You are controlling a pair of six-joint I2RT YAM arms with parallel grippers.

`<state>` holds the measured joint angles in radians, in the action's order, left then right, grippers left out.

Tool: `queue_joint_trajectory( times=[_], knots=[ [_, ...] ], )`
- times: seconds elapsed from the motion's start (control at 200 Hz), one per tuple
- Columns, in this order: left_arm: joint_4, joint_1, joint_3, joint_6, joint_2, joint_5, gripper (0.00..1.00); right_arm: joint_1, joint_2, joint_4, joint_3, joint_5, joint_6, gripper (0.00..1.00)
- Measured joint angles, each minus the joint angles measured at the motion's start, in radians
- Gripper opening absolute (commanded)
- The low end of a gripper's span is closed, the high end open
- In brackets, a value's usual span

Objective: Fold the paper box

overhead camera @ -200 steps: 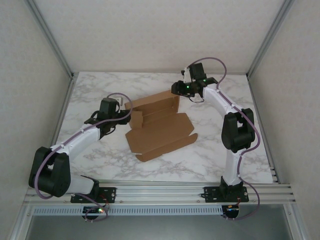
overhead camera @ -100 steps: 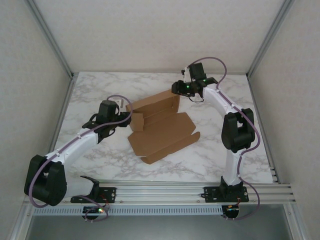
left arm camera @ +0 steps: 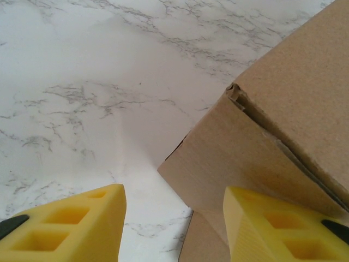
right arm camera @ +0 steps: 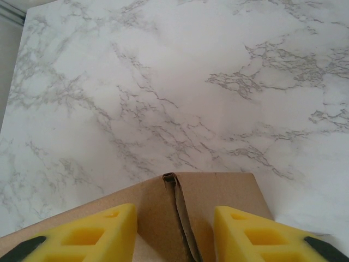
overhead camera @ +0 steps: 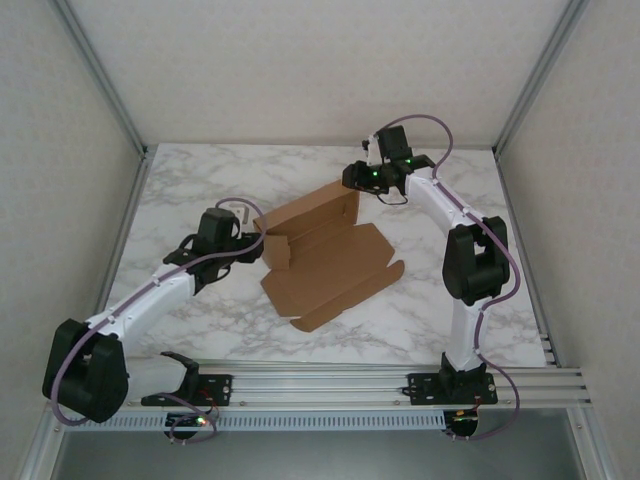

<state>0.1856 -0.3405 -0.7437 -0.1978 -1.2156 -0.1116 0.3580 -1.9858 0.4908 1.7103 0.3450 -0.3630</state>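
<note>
The paper box [overhead camera: 325, 255] is plain brown cardboard, lying partly folded in the middle of the marble table. Its back wall [overhead camera: 308, 205] stands up and its front panel lies flat. My left gripper [overhead camera: 251, 244] is at the box's left end, open. In the left wrist view a raised cardboard corner [left arm camera: 229, 158] juts between the yellow fingers [left arm camera: 71, 226]. The right-hand finger overlaps the card. My right gripper [overhead camera: 353, 182] is at the back right corner, open. Its fingers [right arm camera: 87, 234] straddle the folded corner [right arm camera: 175, 183] of the paper box [right arm camera: 218, 202].
The marble tabletop [overhead camera: 190, 180] is fenced by metal posts [overhead camera: 100, 75] and white walls on three sides. An aluminium rail [overhead camera: 330, 385] with both arm bases runs along the near edge. There is open marble to the left of the box and behind it.
My left gripper has moved nearer along the box's left end. The box has slid slightly right and toward the front. The right arm has stayed put.
</note>
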Motion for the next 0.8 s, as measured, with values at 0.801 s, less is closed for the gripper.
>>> queue_joint_trajectory(
  times=[0.801],
  knots=[
    [0.047,-0.007,0.041,-0.069,0.081,0.003,0.53,0.0,-0.001,0.005,0.001,0.015,0.0,0.42]
  ],
)
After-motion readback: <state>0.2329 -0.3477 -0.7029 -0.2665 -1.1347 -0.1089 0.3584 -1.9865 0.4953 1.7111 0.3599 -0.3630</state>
